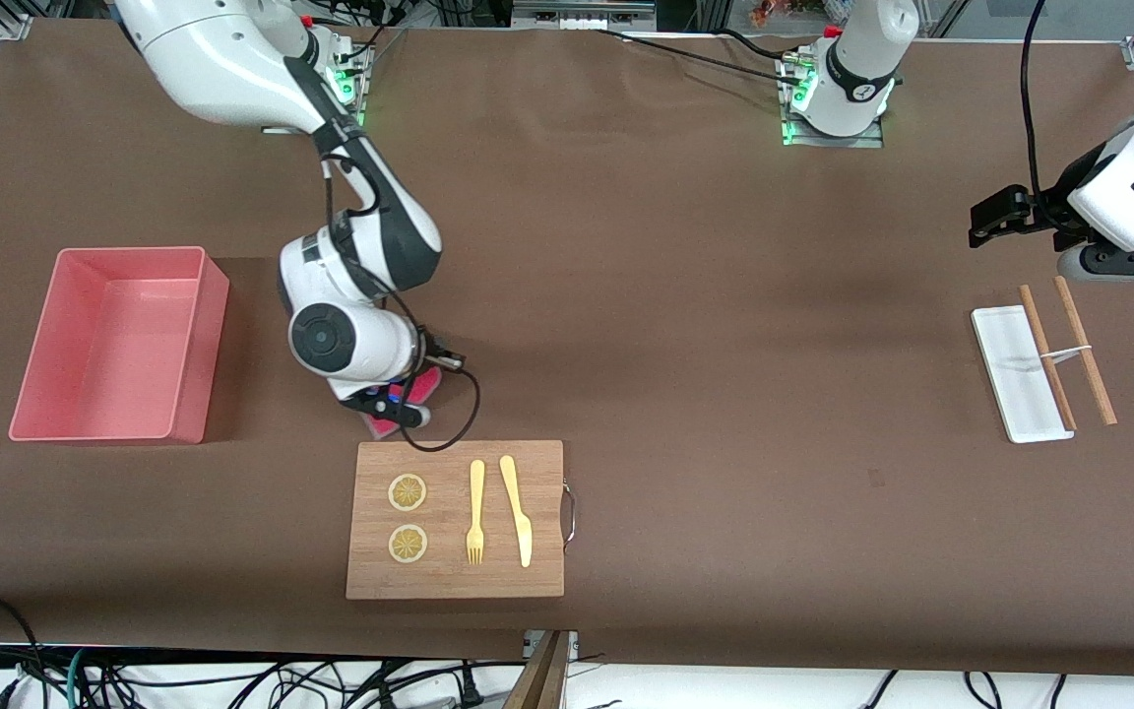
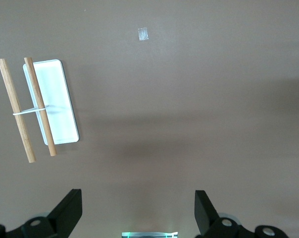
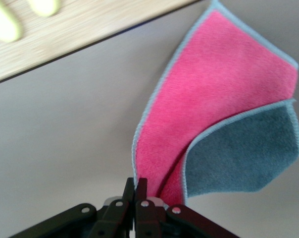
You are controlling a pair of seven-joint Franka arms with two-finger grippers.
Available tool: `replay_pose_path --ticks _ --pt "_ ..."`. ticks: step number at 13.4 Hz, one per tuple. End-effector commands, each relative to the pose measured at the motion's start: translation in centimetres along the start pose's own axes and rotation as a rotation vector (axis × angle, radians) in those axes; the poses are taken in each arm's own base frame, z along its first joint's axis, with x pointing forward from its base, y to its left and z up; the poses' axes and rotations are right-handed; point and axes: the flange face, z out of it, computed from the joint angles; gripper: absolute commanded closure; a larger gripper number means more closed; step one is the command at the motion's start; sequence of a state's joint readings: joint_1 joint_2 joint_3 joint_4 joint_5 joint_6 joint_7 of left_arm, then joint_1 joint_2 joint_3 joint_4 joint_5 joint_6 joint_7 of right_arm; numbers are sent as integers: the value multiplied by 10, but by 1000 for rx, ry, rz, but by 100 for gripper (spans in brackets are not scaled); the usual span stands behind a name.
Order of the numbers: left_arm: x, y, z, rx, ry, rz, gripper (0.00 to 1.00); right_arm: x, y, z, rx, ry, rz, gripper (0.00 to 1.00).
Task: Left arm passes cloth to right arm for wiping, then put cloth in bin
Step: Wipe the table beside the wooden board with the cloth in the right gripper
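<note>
The cloth (image 1: 426, 381) is pinkish-red with one corner folded over to show its dark grey face (image 3: 248, 153). My right gripper (image 1: 400, 409) is shut on the cloth's edge, its fingertips pinched together in the right wrist view (image 3: 135, 184). It holds the cloth low over the table, just past the wooden board's (image 1: 454, 581) edge on the robots' side. The pink bin (image 1: 188, 394) stands empty toward the right arm's end of the table. My left gripper (image 1: 988, 219) is open and empty (image 2: 138, 203), and it waits above the table near the white tray.
The wooden board (image 3: 90, 25) carries two lemon slices (image 1: 408, 492), a yellow fork (image 1: 475, 512) and a yellow knife (image 1: 518, 512). A small white flat tray (image 1: 1005, 364) (image 2: 55, 99) with two tied wooden sticks (image 1: 1084, 364) (image 2: 16, 109) lies at the left arm's end.
</note>
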State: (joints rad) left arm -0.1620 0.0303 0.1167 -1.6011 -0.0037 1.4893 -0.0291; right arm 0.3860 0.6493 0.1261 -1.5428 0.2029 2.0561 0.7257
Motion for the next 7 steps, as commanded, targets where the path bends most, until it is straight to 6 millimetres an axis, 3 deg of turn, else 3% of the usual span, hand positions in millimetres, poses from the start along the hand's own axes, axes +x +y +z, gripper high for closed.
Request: replay_pose_path --ticks 1,2,4,7 --pt "1 -1 -9 11 4 24 0 -28 -37 2 74 0 71 100" --pt "1 -2 -9 8 4 32 0 -44 -54 3 115 -4 88 100" --pt "1 -1 -10 16 6 30 0 -56 -71 0 182 9 148 100" --pt "2 -3 -17 36 20 29 0 -51 -66 -15 181 -24 157 100"
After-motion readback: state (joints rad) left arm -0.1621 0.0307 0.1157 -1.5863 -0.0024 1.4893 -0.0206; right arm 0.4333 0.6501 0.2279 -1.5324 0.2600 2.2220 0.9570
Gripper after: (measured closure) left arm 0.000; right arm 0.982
